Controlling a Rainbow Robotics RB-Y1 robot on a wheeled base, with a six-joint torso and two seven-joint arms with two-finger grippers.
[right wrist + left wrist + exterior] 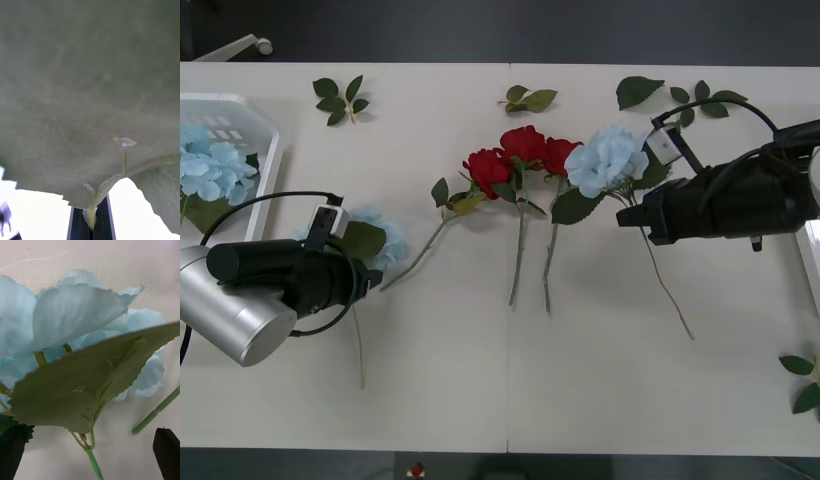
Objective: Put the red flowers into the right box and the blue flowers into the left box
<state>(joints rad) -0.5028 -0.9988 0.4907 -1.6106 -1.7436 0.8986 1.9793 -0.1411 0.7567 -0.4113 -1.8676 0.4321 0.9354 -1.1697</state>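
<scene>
Three red flowers point(520, 152) lie together at the table's middle, stems pointing toward me. Just right of them a blue flower point(608, 158) is held up off the table; my right gripper point(626, 214) is shut on its stem point(92, 215) under a broad leaf point(86, 97). Another blue flower point(376, 238) lies at the left, and my left gripper point(370, 272) stands open over it, black fingers point(167, 450) on either side of its stem point(94, 465). The left box point(268, 158) at the far left holds blue flowers point(208, 165). A pale edge of the right box point(812, 255) shows at the right.
Flowerless leaf sprigs lie along the far side of the table point(340, 100), point(530, 98), point(642, 90), point(705, 100), and one lies at the near right point(802, 380). The near half of the white table point(510, 390) is mostly bare.
</scene>
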